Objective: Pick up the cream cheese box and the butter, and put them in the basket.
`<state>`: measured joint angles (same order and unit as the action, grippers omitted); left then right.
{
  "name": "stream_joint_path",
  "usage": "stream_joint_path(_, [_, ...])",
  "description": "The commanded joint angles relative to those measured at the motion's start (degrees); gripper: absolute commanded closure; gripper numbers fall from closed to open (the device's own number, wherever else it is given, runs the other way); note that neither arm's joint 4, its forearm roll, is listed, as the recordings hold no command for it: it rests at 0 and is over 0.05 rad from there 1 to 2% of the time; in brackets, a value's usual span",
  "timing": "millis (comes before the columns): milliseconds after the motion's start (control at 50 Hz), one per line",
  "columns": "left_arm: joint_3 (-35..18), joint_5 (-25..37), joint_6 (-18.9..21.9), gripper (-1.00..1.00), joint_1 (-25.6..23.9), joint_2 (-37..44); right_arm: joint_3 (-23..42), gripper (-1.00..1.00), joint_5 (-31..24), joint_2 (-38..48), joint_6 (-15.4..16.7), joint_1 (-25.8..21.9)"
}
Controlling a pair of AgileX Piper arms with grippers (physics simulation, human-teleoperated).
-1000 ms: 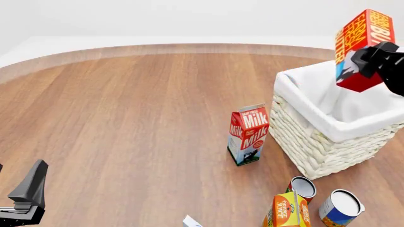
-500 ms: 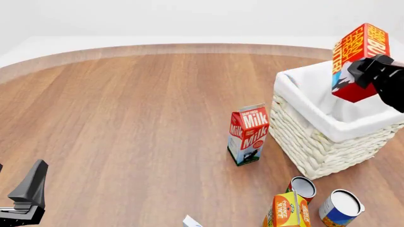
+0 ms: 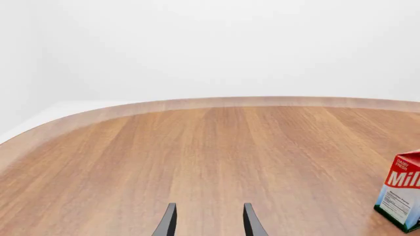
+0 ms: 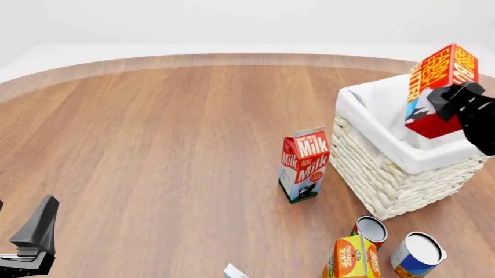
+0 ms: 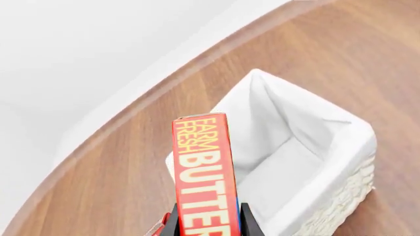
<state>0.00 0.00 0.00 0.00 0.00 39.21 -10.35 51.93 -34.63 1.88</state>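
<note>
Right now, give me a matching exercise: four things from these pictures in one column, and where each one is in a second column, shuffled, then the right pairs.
Things:
1. butter
2. milk carton
3. left gripper
4. juice carton

Places or states:
A. open, nothing between its fingers
B. upright on the table, left of the basket
C. clamped in the right gripper over the basket
D. at the near edge of the front view, beside two tin cans

Pairs: 1-C, 2-B, 3-A, 4-D

Cream cheese box (image 4: 234, 271) mostly cropped.
</note>
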Motion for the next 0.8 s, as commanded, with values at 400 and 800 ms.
stream_joint_path(400, [0.0, 0.0, 0.0, -1.00, 0.0, 0.0, 0.2, 1.00, 3.6, 2.2, -1.3, 0.3])
stream_joint_path(800, [0.0, 0.0, 0.0, -1.00, 0.0, 0.0, -0.4, 1.00, 4.2, 2.9, -0.9, 0.4])
